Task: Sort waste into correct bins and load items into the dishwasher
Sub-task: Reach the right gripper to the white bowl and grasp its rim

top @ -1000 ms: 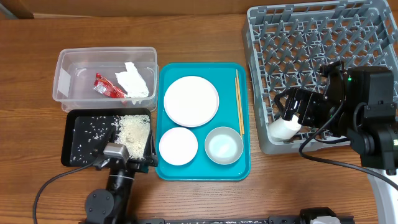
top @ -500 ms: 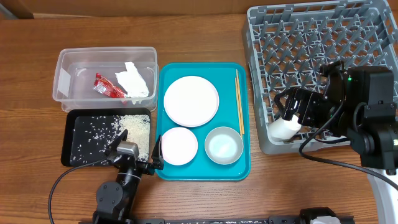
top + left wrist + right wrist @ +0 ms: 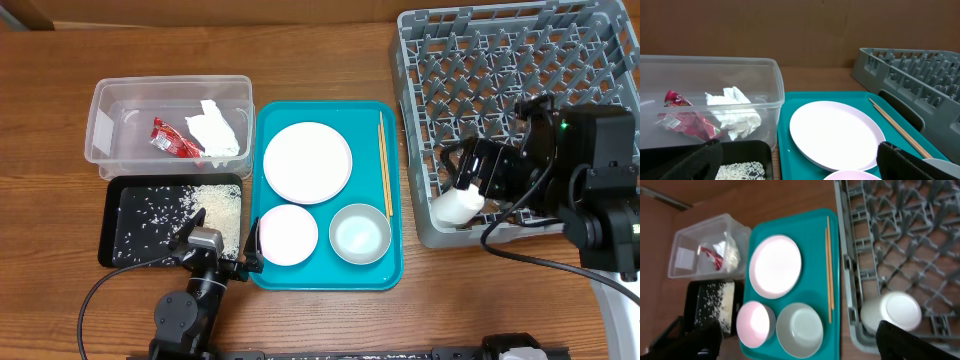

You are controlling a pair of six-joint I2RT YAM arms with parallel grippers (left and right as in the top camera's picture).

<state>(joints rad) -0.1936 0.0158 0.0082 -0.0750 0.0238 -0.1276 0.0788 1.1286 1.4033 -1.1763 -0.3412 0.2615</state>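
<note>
White cup (image 3: 455,205) lies on its side in the grey dish rack (image 3: 600,40), down at the 7 o'clock corner. The right gripper (image 3: 478,172) has pulled back a little from it, toward 2 o'clock. Its fingers are spread wide and hold nothing. So the cup looks put away now.

The left gripper (image 3: 218,252) has come down. A moment ago it was above the black tray (image 3: 112,225). Now it sits at the tray's 3 o'clock edge, right next to the small pink bowl (image 3: 286,235). Its fingers (image 3: 695,162) are spread apart and empty.

The rice (image 3: 215,205) lies in the black tray. The red sauce packet (image 3: 172,140) and the napkin (image 3: 218,130) are in the clear tub (image 3: 100,130). So the trash part looks done.

Still on the teal tray (image 3: 395,270) are the big plate (image 3: 307,162) at 12 o'clock, the pink bowl at 7 o'clock, the other bowl (image 3: 359,234) at 5 o'clock, and the chopsticks (image 3: 383,165) along the 3 o'clock side. These still need to go in the rack. I think the other bowl comes next, with the right gripper.
</note>
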